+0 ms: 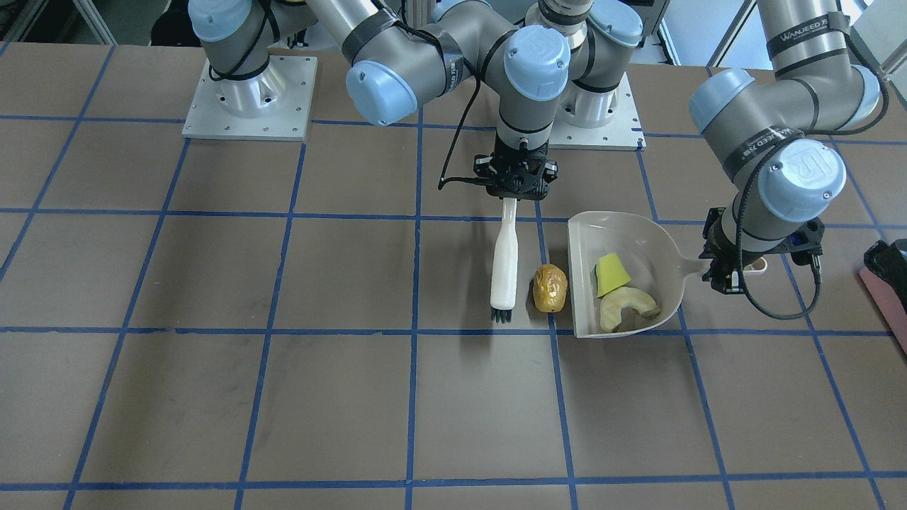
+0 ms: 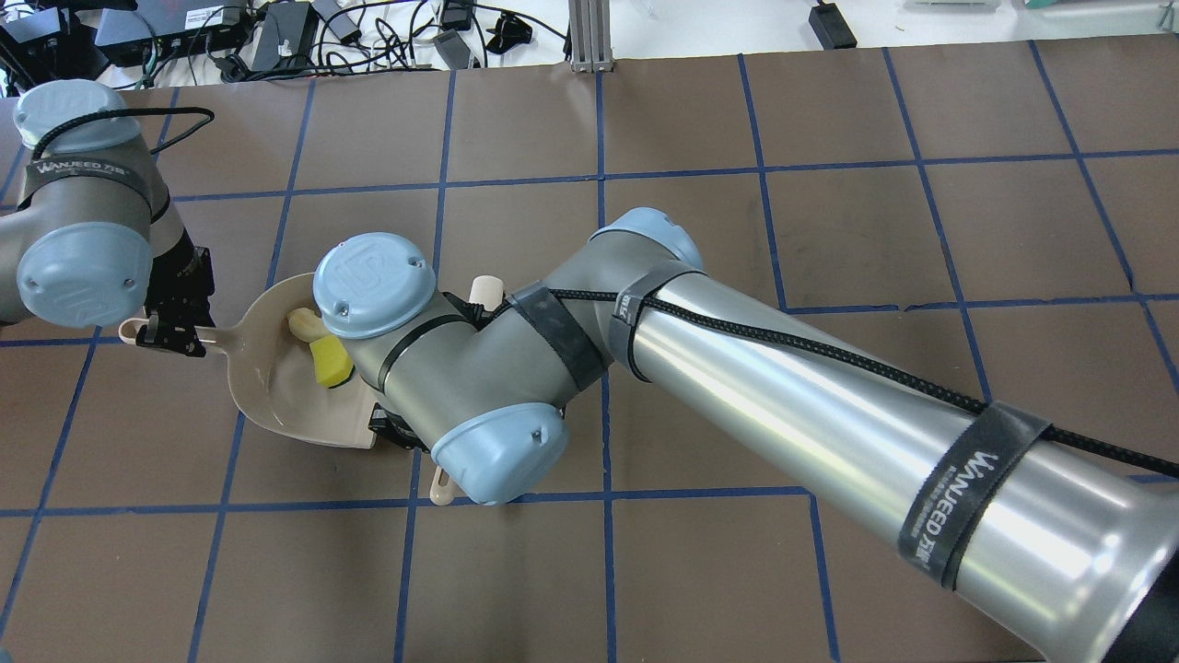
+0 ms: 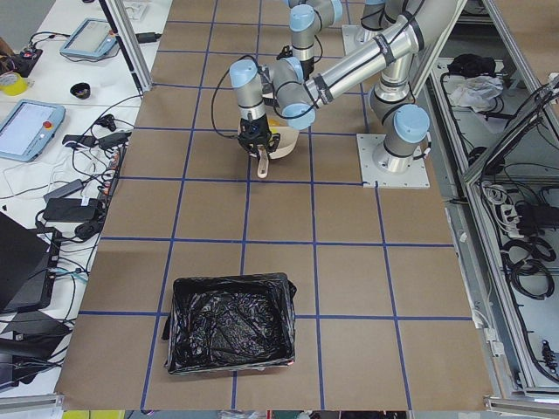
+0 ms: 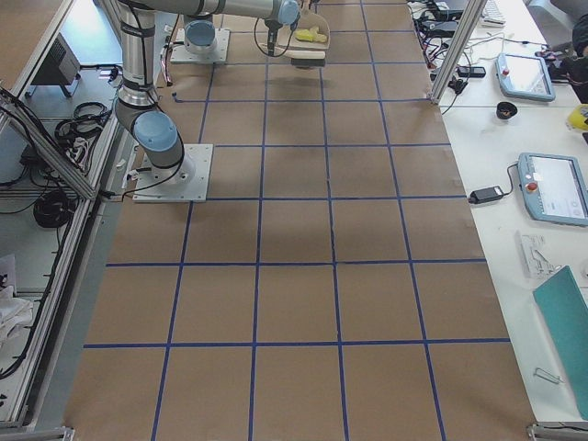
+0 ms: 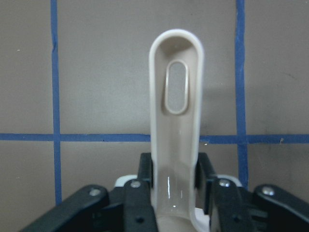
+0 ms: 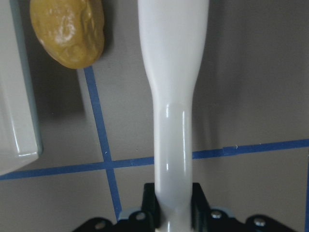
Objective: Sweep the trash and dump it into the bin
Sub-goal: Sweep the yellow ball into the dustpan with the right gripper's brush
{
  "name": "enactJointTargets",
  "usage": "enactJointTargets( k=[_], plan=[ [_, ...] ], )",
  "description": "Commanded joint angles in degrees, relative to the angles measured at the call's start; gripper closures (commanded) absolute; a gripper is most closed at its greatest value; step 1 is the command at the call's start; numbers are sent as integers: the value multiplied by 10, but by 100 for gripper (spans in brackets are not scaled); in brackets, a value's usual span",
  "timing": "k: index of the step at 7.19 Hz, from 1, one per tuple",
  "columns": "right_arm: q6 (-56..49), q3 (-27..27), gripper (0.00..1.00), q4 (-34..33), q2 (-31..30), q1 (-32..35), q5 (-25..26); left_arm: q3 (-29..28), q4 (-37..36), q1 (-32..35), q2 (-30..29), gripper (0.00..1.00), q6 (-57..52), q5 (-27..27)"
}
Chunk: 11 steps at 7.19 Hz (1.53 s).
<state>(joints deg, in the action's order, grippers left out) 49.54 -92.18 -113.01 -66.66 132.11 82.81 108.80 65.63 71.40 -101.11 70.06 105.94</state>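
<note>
My right gripper point(image 1: 511, 197) is shut on the white handle of a brush point(image 1: 504, 255), bristles down on the table. The golden-brown potato lump point(image 1: 550, 287) lies on the table between the brush and the open mouth of the beige dustpan point(image 1: 655, 241); it also shows in the right wrist view point(image 6: 67, 31). The yellow wedge point(image 1: 611, 274) and the cream crescent slice point(image 1: 627, 308) lie inside the dustpan. My left gripper point(image 1: 730, 276) is shut on the dustpan's handle point(image 5: 176, 121). The bin point(image 3: 231, 323), lined with a black bag, stands far along the table on my left.
The brown table carries a blue tape grid. The pink edge of the bin point(image 1: 886, 297) shows at the right border of the front view. Both arm bases point(image 1: 248, 99) are bolted at the table's robot side. My right arm point(image 2: 737, 368) hides its gripper in the overhead view.
</note>
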Motion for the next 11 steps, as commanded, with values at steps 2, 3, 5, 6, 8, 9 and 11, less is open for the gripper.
enactJointTargets(
  k=[2, 3, 5, 6, 8, 9, 11],
  plan=[
    [1, 0, 100, -6, 7, 1, 0, 5, -33, -11, -8, 100, -2, 11],
    [1, 0, 100, -9, 19, 1, 0, 7, -55, -12, -16, 100, 0, 20],
    [2, 0, 100, -29, 28, 2, -1, 19, -82, -11, -36, 100, 12, 16],
    [2, 0, 100, -29, 28, 3, -1, 31, -98, -7, -42, 100, 16, 16],
    [11, 2, 100, -34, 38, 9, -2, 34, -106, 14, -51, 100, 45, 14],
    [15, 2, 100, -59, 40, 16, -12, 33, -110, 41, -56, 100, 56, 14],
    [47, 31, 100, -79, 62, 17, -40, 33, -116, 72, -58, 100, 72, 12]
  ],
)
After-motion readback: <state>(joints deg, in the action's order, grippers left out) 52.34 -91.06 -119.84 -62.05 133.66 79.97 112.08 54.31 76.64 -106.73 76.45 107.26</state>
